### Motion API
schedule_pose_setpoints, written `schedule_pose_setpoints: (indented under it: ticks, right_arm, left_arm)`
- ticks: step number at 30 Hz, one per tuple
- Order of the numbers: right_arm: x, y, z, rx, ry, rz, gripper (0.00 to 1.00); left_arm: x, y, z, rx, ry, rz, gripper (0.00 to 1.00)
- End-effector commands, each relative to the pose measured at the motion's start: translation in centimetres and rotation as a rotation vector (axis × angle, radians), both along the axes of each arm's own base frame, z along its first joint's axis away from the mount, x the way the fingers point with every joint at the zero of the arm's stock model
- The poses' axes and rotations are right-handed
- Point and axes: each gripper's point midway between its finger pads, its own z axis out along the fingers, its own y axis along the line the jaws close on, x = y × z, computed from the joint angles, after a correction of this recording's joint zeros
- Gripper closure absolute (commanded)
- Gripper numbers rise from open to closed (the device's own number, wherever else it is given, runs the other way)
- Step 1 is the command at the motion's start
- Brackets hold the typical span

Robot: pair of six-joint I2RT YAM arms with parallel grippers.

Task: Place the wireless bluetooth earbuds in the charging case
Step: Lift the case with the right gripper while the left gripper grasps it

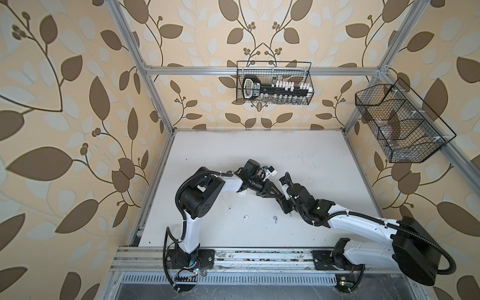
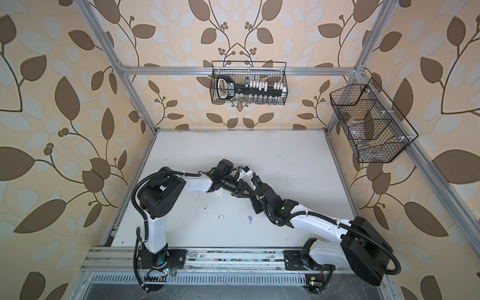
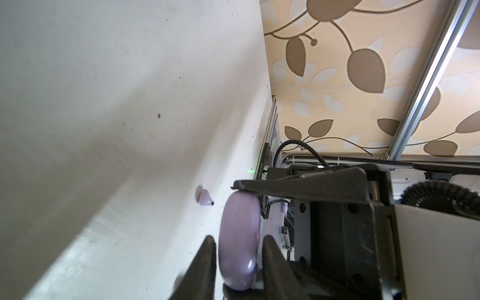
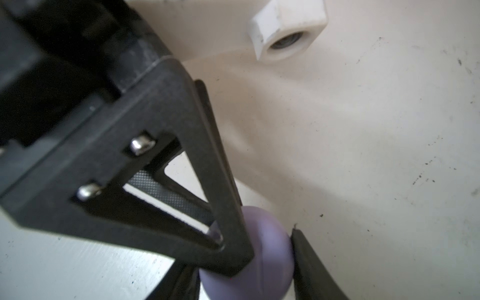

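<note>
— Earbuds [image 1: 245,218]: where are they being found at this point?

— Three are being seen loose on the counter [image 1: 324,155], well apart from one another, in both top views. Two are white and one is a lavender earbud [image 3: 205,198]. A fourth is not being made out with any certainty.

— And the case?

— The lavender case [image 3: 239,220] is being held where the two arms meet, near the middle of the counter. It is being pinched across its thickness by the left claw [image 3: 238,237], a finger on each face. It is also being clamped at its rim by the right claw [image 4: 267,259]. A white case [image 1: 242,192] is being left alone, half hidden under the left arm.

— Which step is being worked, then?

— Judging by this, the case is being readied for opening, since no earbud is being carried by either claw. The lid is being taken as shut, though the seam is hardly being shown.

— What is being asked of the next move?

— The two halves are probably needing to be parted, one claw steadying the base while the lid is being lifted. After that a claw is being needed free for the lavender earbud, which is tiny and is likely to slip.
</note>
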Motion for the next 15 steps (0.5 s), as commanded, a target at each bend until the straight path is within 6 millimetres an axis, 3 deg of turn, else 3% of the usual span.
schedule_pose_setpoints:
  ticks: [1, 12, 15]
  right_arm:
    - [1.45, 0.53, 1.80, 0.035, -0.068, -0.021, 0.81]
    - [1.60, 0.17, 1.89, 0.025, -0.076, -0.038, 0.81]
    - [1.59, 0.16, 1.97, 0.028, -0.077, -0.039, 0.72]
  left_arm:
    - [-1.69, -0.71, 1.82, -0.043, -0.022, -0.076, 0.75]
    - [-2.34, -0.97, 2.22, -0.058, -0.027, -0.103, 0.93]
    - [-2.41, -0.87, 2.16, -0.053, -0.041, -0.106, 0.96]
